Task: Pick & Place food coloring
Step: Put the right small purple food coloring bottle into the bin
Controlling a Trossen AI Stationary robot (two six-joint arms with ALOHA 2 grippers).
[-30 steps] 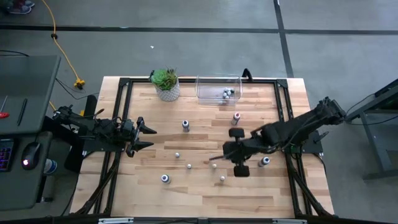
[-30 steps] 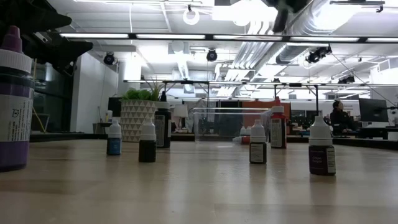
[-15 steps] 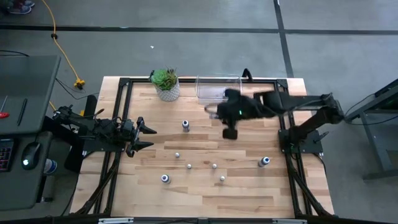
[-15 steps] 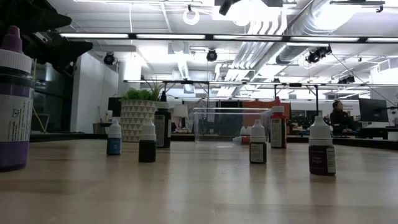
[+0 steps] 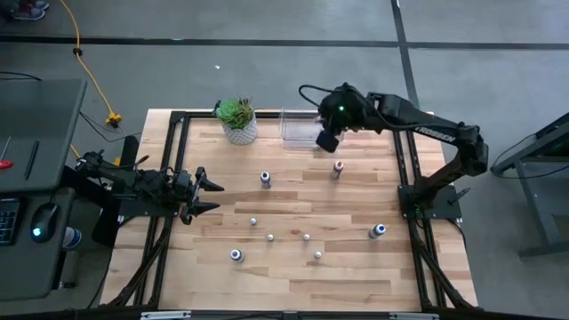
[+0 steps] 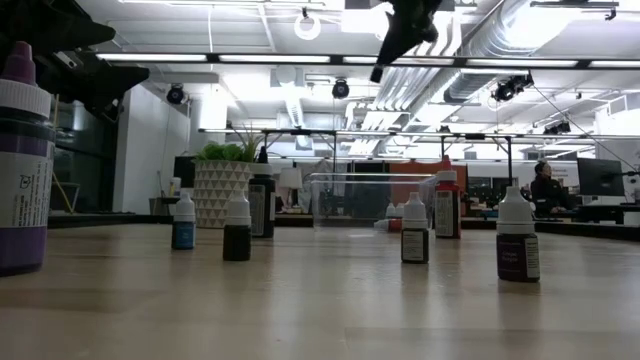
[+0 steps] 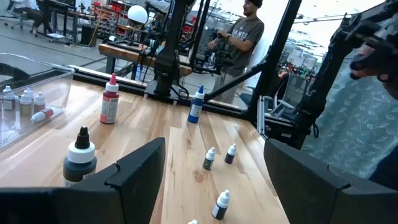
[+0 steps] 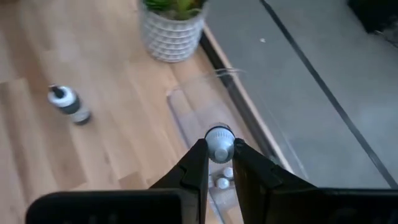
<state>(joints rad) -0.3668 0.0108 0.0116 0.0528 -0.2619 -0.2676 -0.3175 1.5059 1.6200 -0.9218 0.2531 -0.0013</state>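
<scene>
Food coloring bottle (image 8: 219, 143) with a pale cap sits pinched between the right hand's (image 8: 217, 163) fingers, held above the clear plastic bin (image 5: 298, 126) at the tabletop's (image 5: 284, 267) far edge, beside the potted plant (image 5: 237, 119). A few small bottles (image 7: 25, 101) lie inside that bin. Other bottles (image 5: 265, 179) stand scattered across the tabletop. The left hand (image 5: 206, 195) waits at the left edge, fingers spread wide, holding nothing.

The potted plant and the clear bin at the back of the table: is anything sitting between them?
No. In the high view only bare wood lies between the potted plant and the clear bin. The right claw hangs over the bin, gripping a small bottle.
</scene>
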